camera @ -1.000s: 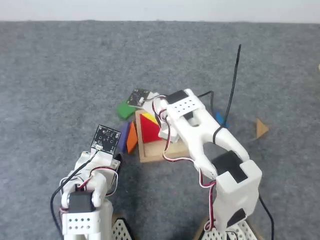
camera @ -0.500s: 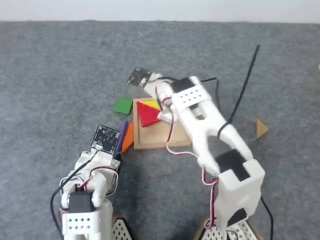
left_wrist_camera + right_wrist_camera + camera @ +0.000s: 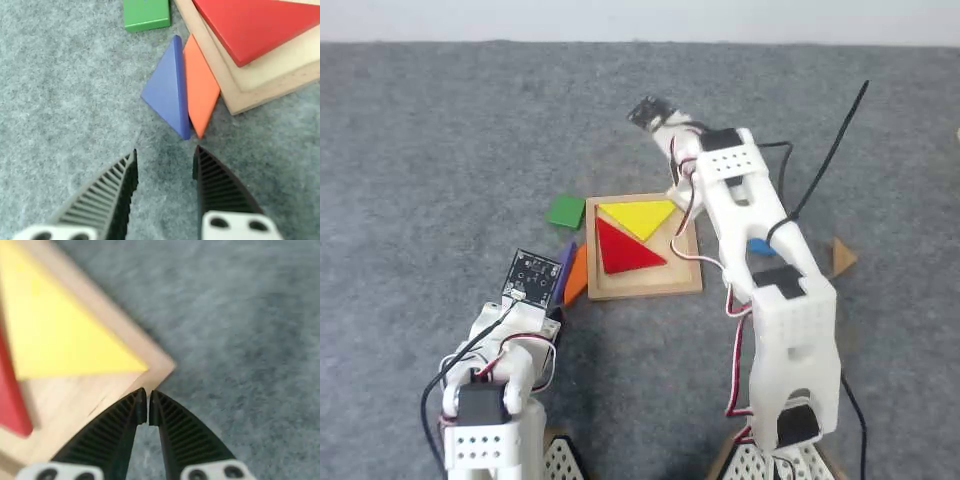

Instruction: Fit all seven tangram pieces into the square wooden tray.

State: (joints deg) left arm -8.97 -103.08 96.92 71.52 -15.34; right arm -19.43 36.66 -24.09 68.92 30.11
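The left gripper hangs low over the grey felt with its ribbed fingers spread apart and nothing between them. Just ahead of those fingertips lies a blue-violet triangle, its point turned towards the gap. An orange piece lies flush along its side, ahead of the other finger. Further out from the tips sits a green piece, flat on the felt and clear of the other two.

The orange piece lies right up against the outer wall of the wooden tray. Inside the tray are two pieces, a red triangle on the side nearer the left fingers and a yellow triangle beyond it. The rest of the tray floor is bare wood.

The right gripper is clenched, its two black tips pressed together and gripping nothing. The tips sit just at a corner of the tray's rim, and the sharp point of the yellow triangle ends just in front of them.

Well away from both sets of fingers, a blue piece peeks out beside the right arm, and a tan triangle lies on the felt beyond it.
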